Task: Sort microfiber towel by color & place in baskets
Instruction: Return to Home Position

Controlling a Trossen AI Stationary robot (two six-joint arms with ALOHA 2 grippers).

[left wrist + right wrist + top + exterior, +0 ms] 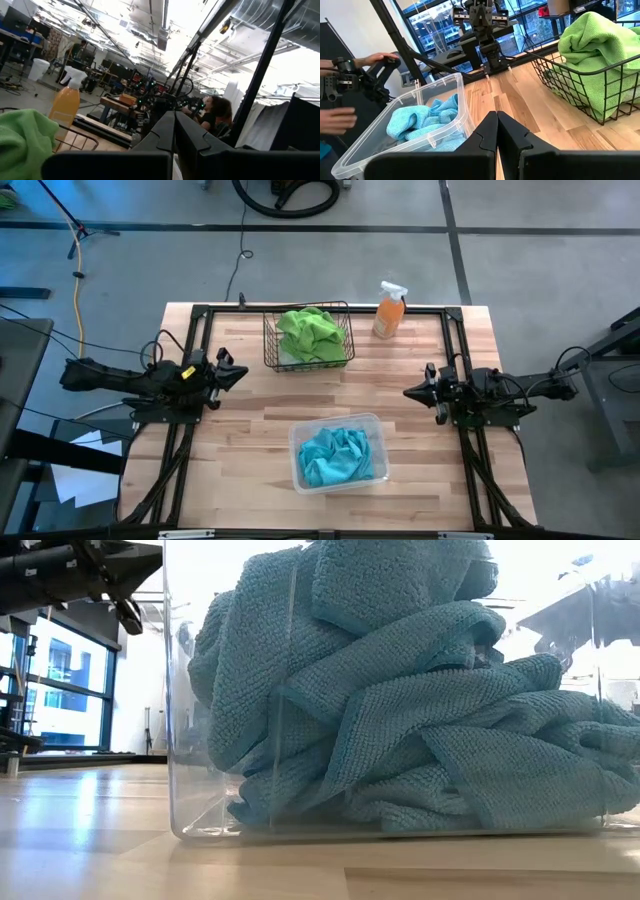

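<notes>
Lime green towels (311, 333) lie heaped in the black wire basket (268, 352) at the table's far middle; they also show in the right wrist view (600, 55) and the left wrist view (22, 137). Turquoise towels (338, 455) fill the clear plastic tub (297, 435) at the near middle, close up in the low view (420, 690). My left gripper (240, 372) hovers shut at the table's left side, holding nothing. My right gripper (408, 392) hovers shut at the right side, also holding nothing. A pale sage towel shows under the green ones in the basket.
An orange spray bottle (389, 311) stands at the far right, beside the basket. Bare wood lies between basket, tub and both grippers. A person's hands (350, 90) show beyond the table's near edge in the right wrist view; another person (215, 112) sits in the room behind.
</notes>
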